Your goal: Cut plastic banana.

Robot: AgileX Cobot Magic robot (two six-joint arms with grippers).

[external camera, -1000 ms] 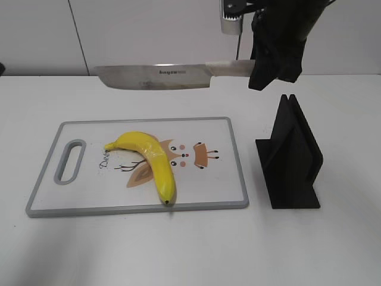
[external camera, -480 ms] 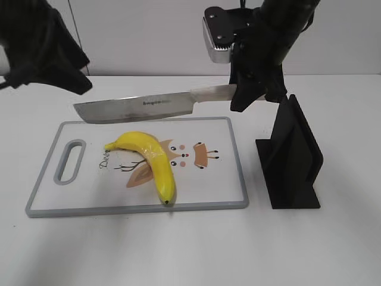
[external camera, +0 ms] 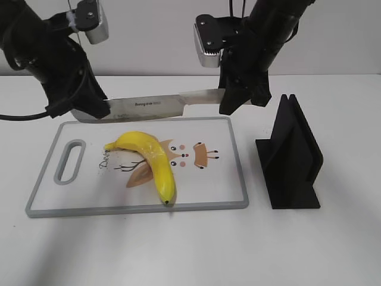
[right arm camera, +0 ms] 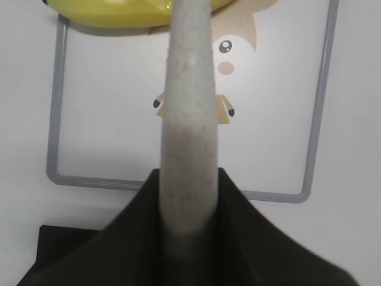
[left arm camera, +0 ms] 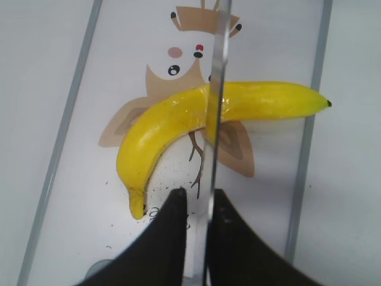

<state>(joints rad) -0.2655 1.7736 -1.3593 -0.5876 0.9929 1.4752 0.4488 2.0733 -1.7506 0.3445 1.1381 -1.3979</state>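
The plastic banana lies on the cutting board, stem to the left, dark tip near the front edge. My right gripper is shut on the pale handle of a large knife and holds it level above the board's far edge; the handle fills the right wrist view. My left gripper is at the blade's tip end. In the left wrist view its jaws straddle the blade, with a small gap on one side. The blade's edge crosses over the banana.
A black knife stand stands on the white table to the right of the board. The board has a handle slot at its left end and a deer drawing in the middle.
The right arm has lowered and moved the knife left toward the board. The left arm has come down from the upper left, and its jaws now sit around the blade's tip end.
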